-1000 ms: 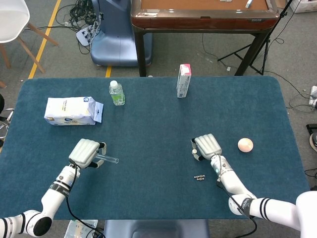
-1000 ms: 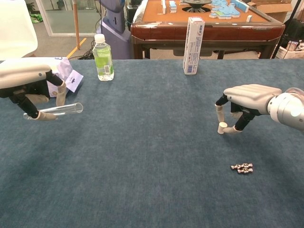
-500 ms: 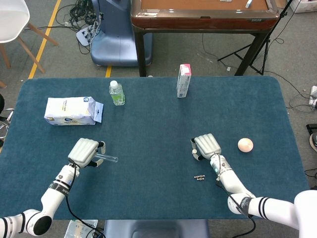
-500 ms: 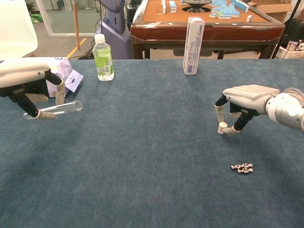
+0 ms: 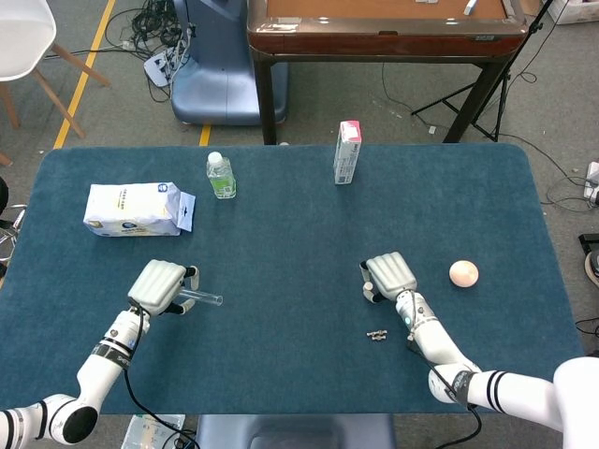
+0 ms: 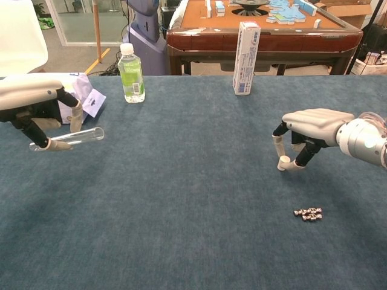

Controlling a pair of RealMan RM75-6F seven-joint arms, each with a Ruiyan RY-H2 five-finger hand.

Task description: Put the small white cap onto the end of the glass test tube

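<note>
My left hand holds the glass test tube lying level above the table left of its middle, open end pointing right; my right hand pinches the small white cap at its fingertips near the right front, just behind a short metal chain.

Bottle left — carton right

No legible text on the carton, bottle or packet.
</note>
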